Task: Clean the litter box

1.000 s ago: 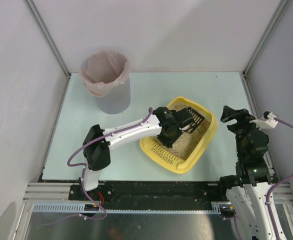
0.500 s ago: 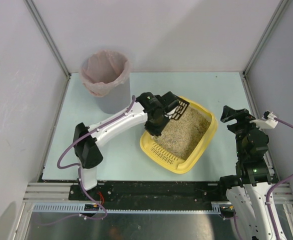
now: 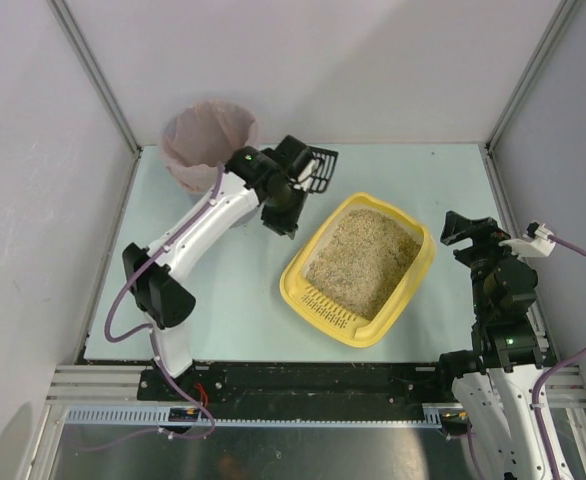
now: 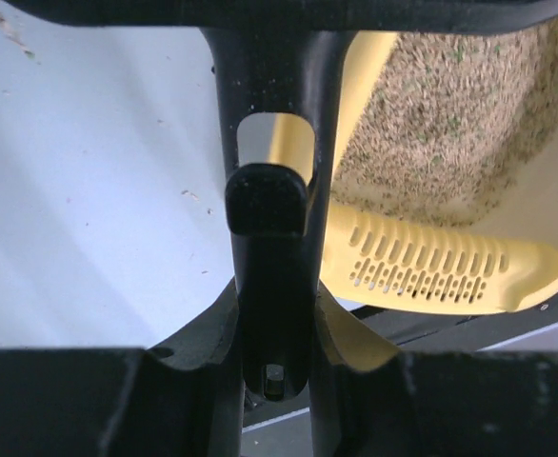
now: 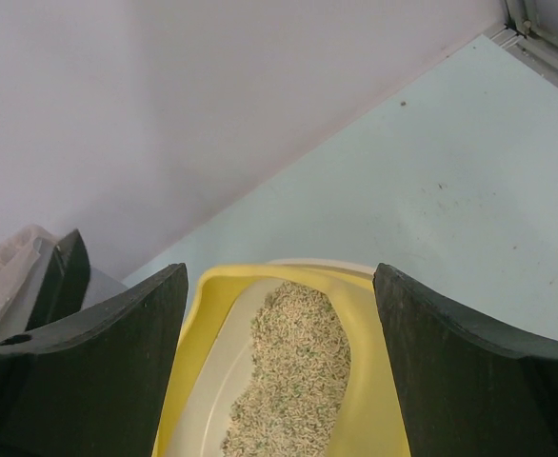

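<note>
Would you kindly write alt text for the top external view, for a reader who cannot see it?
Seen from above, the left hand grips a black slotted scoop between a grey bin with a pink liner and a yellow litter box of beige litter on a pale table. The right hand hangs open beside the box's right edge.

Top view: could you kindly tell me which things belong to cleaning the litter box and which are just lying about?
For the job: litter box with litter; scoop, gripped by the left pincer; lined bin, probably for waste.
Just there: right pincer, open, beside the box, holding nothing.
</note>
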`<state>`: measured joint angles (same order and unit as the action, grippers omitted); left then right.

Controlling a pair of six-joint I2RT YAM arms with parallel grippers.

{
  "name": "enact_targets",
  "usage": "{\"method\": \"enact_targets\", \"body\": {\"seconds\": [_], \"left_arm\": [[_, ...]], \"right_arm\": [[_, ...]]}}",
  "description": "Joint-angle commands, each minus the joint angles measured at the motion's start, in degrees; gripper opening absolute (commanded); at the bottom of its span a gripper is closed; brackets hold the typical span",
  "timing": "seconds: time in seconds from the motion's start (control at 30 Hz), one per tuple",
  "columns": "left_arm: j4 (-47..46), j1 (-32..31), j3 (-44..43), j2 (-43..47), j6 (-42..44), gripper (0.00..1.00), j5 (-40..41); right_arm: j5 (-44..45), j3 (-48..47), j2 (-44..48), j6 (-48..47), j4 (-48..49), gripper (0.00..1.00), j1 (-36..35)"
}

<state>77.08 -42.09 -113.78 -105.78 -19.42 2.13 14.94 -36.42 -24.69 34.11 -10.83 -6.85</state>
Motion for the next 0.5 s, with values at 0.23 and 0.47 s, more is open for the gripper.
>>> {"method": "enact_targets", "body": {"seconds": [0.23, 0.47], "left_arm": [[-3.5, 15.0, -13.0, 4.4, -2.1, 0.0, -12.5], [-8.5, 23.3, -15.9, 1.6, -4.0, 0.0, -25.1]], "right_arm": [[-1.0, 0.0, -0.7, 0.7, 2.3, 0.84, -0.1], [-1.4, 0.0, -0.1, 1.0, 2.4, 0.84, -0.3]]}}
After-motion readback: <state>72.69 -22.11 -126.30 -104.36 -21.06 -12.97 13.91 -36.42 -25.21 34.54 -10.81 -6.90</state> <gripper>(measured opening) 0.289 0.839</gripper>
